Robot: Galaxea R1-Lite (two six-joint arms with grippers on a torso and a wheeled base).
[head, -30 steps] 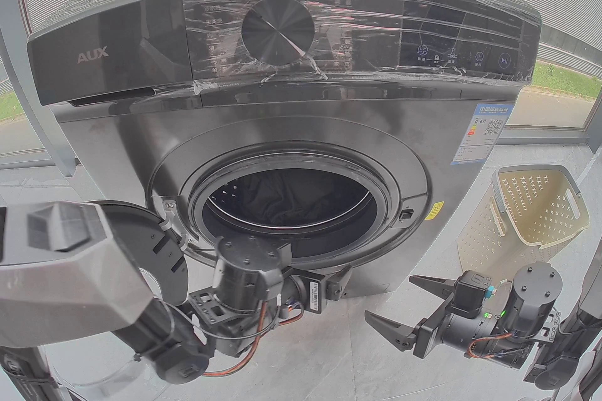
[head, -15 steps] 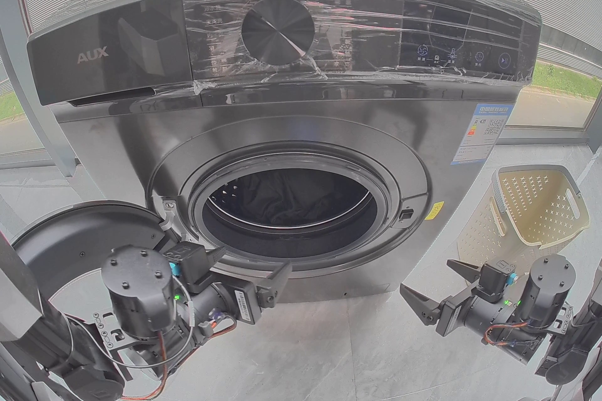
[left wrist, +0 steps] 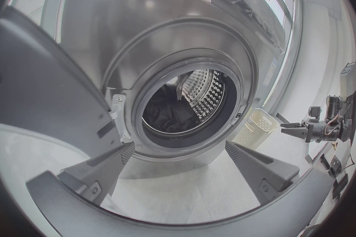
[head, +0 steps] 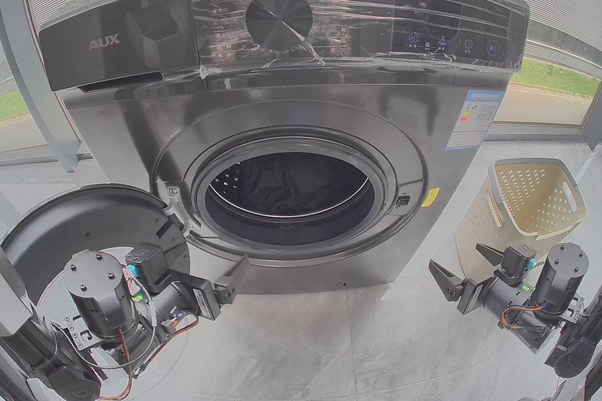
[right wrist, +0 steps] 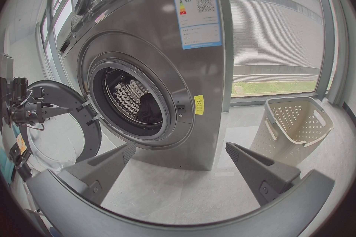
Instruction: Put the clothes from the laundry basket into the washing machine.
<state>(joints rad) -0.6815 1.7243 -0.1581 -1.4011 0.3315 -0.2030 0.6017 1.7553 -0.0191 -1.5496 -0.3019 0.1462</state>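
Head view | dark clothes (head: 285, 183) lie inside washing machine (head: 282, 101) drum; laundry basket (head: 476, 233) looks empty | left gripper (left wrist: 178, 144) and right gripper (head: 456, 258) fingers wide, holding nothing | loading seems done; next likely closing the door (head: 81, 227)

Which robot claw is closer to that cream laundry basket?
Right. The right gripper hangs just in front of the laundry basket; the left gripper is across the washing machine, by its open door.
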